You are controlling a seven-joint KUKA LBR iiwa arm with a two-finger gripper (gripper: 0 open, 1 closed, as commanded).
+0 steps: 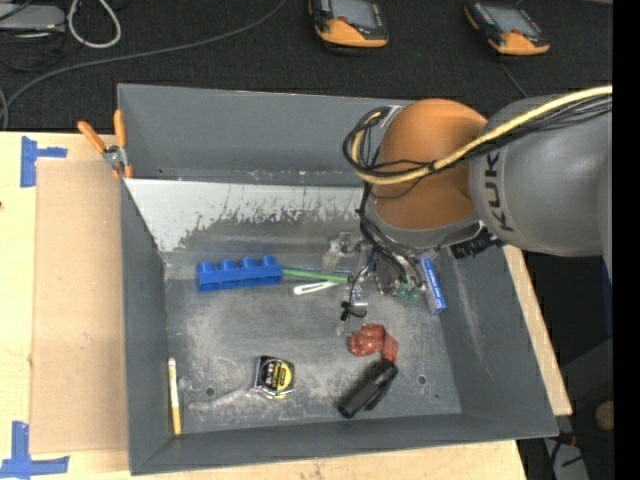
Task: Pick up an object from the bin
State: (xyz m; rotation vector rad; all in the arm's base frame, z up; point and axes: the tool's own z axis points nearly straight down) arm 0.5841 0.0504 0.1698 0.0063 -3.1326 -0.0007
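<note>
My gripper (353, 296) hangs low over the middle of the bin, right of centre, under the orange wrist cover. A thin green stick (312, 275) with a white end runs from the left up to the gripper and lies just beside it. A lumpy red piece (372, 342) rests on the floor a little below the gripper. Close to the gripper's right, a small blue cylinder (432, 287) lies against the sloped wall.
A blue toy brick (238, 272) lies at the left end of the green stick. A black oblong thing (366, 388) lies below the red piece. A yellow-and-black tape measure (272, 375) and a yellow pencil (173, 396) sit near the front left.
</note>
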